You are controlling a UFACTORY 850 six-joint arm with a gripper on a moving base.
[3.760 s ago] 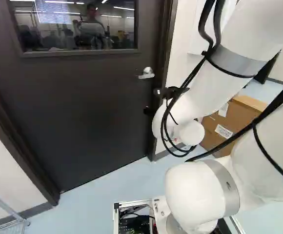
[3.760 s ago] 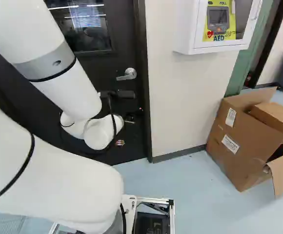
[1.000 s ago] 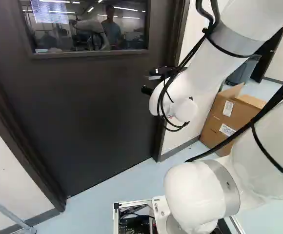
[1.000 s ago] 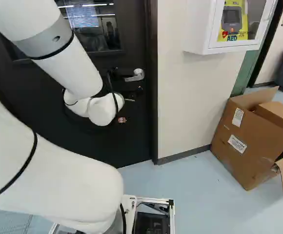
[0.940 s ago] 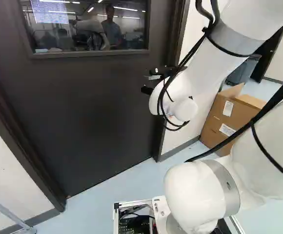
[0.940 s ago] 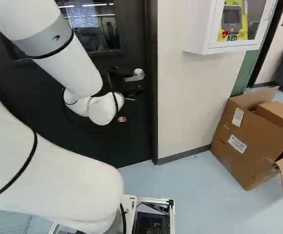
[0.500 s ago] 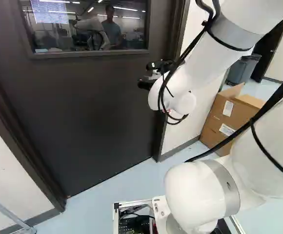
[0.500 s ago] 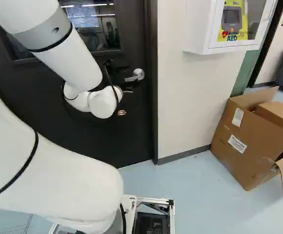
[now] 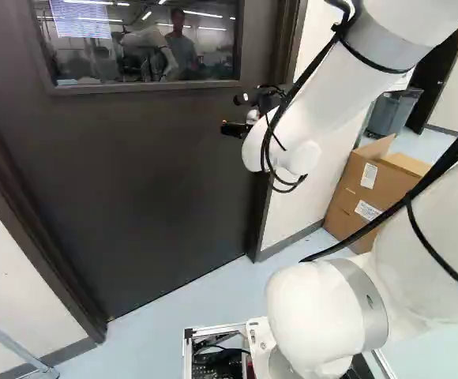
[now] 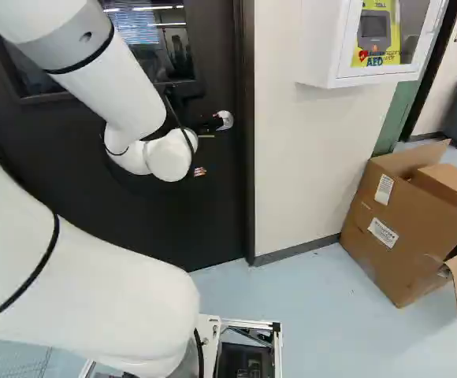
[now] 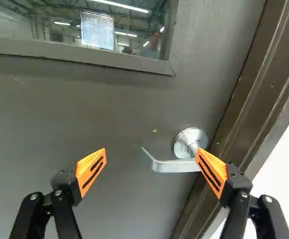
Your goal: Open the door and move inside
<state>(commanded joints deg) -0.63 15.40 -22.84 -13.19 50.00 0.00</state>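
Forearm (image 9: 324, 99): white, slanting down from the upper right of the left base view to the wrist (image 9: 262, 144).
Lower joint (image 9: 316, 312): white, rounded, grey band round it, at the foot of the left base view.
Cables (image 9: 312, 77): black, strapped along the forearm, looping round the wrist.
Gripper (image 9: 227, 126): black, out beyond the wrist.
Fingers: spread wide, a broad gap between the orange pads (image 11: 90, 171), nothing gripped.
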